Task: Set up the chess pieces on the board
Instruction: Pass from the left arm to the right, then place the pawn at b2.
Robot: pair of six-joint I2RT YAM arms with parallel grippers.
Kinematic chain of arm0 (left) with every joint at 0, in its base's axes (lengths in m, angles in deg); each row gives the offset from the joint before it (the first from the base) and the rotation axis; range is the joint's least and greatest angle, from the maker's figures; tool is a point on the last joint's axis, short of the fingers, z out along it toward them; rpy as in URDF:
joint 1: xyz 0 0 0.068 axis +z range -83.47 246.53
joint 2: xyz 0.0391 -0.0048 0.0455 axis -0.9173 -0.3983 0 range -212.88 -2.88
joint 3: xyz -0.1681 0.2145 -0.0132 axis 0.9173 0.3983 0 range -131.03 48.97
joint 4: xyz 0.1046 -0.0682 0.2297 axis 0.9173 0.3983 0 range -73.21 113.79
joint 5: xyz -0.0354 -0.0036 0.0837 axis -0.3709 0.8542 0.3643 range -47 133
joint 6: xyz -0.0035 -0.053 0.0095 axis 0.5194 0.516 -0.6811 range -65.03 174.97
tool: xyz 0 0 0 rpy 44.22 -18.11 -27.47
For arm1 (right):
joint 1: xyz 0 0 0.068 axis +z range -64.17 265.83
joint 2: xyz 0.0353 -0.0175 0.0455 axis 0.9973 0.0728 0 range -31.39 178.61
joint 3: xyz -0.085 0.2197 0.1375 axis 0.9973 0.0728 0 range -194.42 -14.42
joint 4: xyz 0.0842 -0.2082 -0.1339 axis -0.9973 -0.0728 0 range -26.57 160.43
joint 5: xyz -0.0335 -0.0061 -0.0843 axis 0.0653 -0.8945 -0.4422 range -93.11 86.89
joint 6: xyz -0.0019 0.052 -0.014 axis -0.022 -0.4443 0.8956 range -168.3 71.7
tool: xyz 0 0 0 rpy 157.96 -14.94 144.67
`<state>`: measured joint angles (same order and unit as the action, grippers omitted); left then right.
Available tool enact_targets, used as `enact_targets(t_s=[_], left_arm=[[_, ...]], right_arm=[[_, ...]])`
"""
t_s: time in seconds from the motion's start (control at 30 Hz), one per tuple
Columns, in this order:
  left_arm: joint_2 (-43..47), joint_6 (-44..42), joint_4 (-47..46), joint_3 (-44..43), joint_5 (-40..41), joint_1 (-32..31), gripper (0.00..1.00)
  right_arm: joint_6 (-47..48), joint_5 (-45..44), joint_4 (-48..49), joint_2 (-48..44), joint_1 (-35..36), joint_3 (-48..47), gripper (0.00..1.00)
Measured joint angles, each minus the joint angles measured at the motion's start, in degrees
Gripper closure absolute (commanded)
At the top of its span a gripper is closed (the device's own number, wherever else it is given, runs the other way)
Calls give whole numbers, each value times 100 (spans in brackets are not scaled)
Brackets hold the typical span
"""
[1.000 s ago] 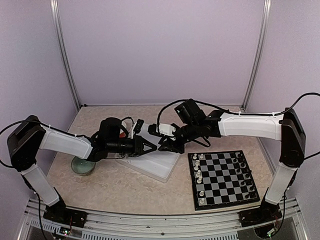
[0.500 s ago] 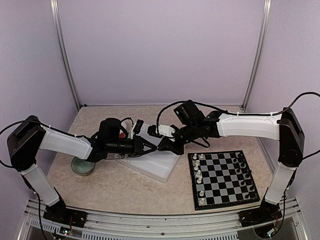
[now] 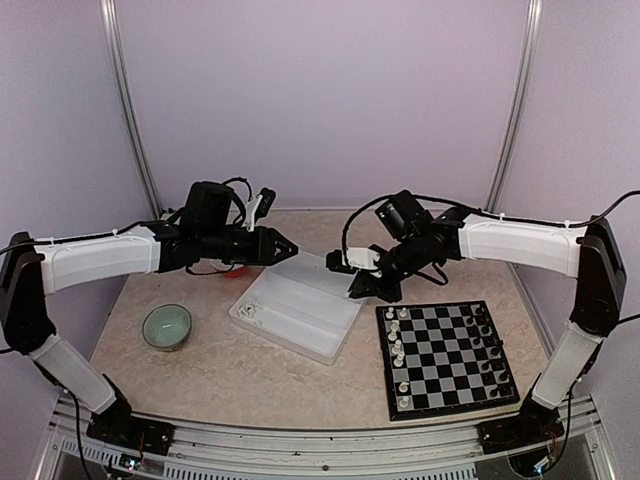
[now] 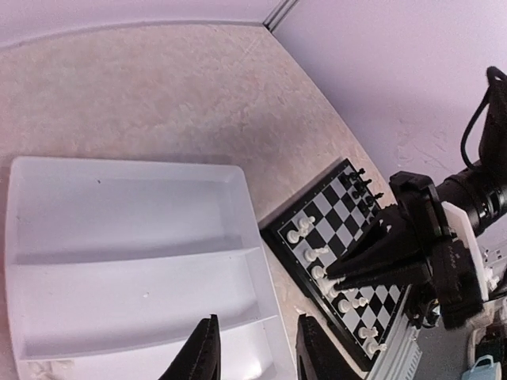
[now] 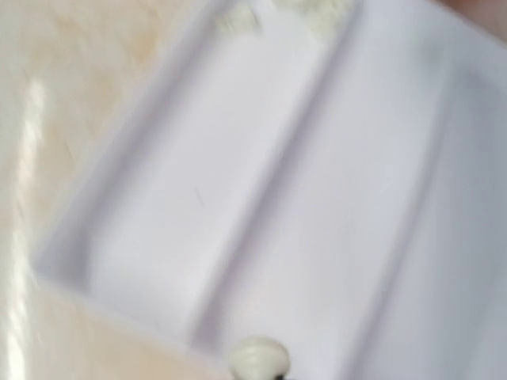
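Cream piece (image 5: 259,360) (only its round head shows) pinched in right pincer (image 3: 357,291); left pincer (image 4: 253,352) parted.

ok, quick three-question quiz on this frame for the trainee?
1. True or false: the small green bowl sits inside the white divided plastic tray.
2. Which hand has nothing between its fingers? A) left hand B) right hand
3. Fill in: in the top view, the white chess pieces on the black-and-grey checkered board line its ___ edge.
Key: 1 false, it stands on the table beside the tray. 2 A; the right hand grips a small white piece. 3 left.
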<state>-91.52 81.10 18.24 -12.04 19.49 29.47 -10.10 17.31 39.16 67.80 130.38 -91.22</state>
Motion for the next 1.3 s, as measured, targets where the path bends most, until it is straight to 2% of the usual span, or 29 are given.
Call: enact_targets(t_s=[0.23,0.4,0.67,0.97,1.3], left_arm=[[92,-1137,1475,-1156,1276,-15,65],[103,-1567,1764,-1095,2050,66,65],[107,-1661,1797,-610,2081,595,65],[289,-1718,1788,-542,2026,590,65],[289,-1722,1788,-501,1961,590,65]], right_arm=[[671,-310,-973,-535,-846,348,100],[1021,-623,-1692,-752,-988,535,100],[1071,-901,-2284,-649,-992,737,100],[761,-1235,-2288,223,-992,654,100],[601,-1436,-2133,466,-992,501,96]])
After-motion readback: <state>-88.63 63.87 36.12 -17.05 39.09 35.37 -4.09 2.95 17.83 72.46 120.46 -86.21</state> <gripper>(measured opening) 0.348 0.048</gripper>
